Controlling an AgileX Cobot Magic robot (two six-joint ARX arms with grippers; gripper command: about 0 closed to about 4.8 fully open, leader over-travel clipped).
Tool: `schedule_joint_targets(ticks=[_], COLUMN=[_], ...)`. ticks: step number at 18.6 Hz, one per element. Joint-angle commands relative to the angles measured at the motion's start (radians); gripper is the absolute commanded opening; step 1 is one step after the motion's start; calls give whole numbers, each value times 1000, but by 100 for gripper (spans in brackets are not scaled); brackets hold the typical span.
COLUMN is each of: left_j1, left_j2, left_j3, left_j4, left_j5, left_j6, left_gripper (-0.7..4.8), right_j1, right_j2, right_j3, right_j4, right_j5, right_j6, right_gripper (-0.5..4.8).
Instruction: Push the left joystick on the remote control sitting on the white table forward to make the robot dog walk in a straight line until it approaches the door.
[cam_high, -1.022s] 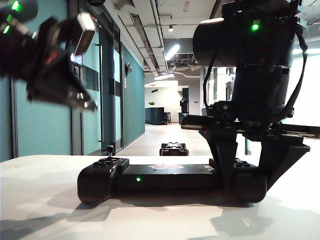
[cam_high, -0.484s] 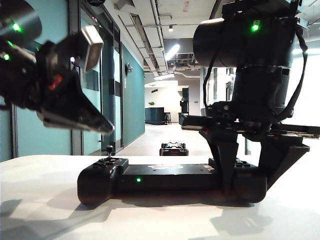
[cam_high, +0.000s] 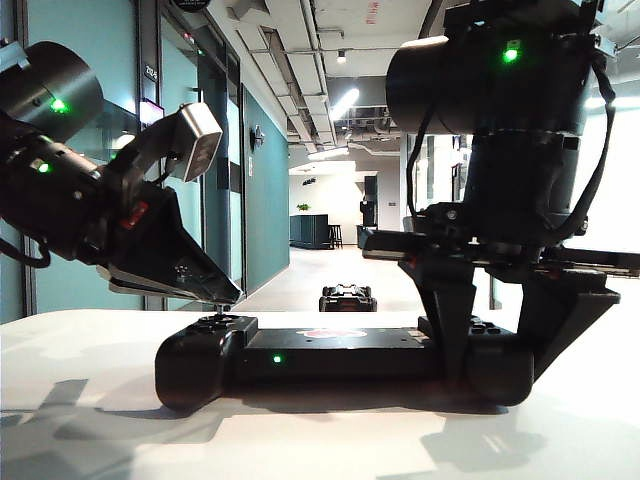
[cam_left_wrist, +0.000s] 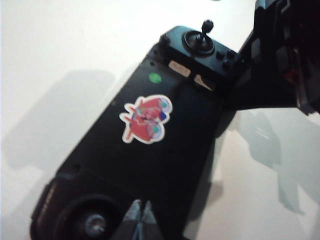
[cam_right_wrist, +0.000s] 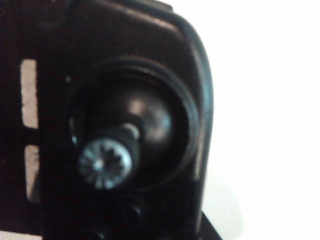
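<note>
White table surface is used as the base on which the remote control is laid flat, with its sticks facing up so that they can be reached from above.

The right end of the controller is straddled by the right gripper. Its two fingers are set against either side of that bulbous end, and a clamping hold is judged, meant to keep the body from sliding when a stick is pushed.

Over the opposite end, the left gripper is angled down with its fingers closed together into one point and nothing held between them. A narrow tip of this kind is suited to nudging a small cap. It is placed just by the left joystick; whether contact is made cannot be told.

The robot dog is seen well down the corridor floor, beyond the table edge.

A red cartoon sticker is fixed on the middle bar; no writing on it can be read, and the two pale labels near the right thumbstick are too blurred to read. A green indicator light is lit on the front face.
</note>
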Motion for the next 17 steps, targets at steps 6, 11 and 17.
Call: schedule_joint_targets(ticks=[6, 11, 17], left_j1=[0, 0, 0], left_j2=[52, 74, 75], left_j3=[3, 4, 4], left_j4=[75, 106, 119], left_j5=[-26, -41, -41], left_j6=[0, -4, -19], left_gripper=[-6, -6, -6], right_j1=[0, 1, 1], right_j2=[-5, -5, -5], right_j3=[1, 0, 0], right_j4=[-9, -10, -8], right_j5=[-13, -14, -32], right_j6=[10, 10, 10], right_gripper=[239, 239, 239])
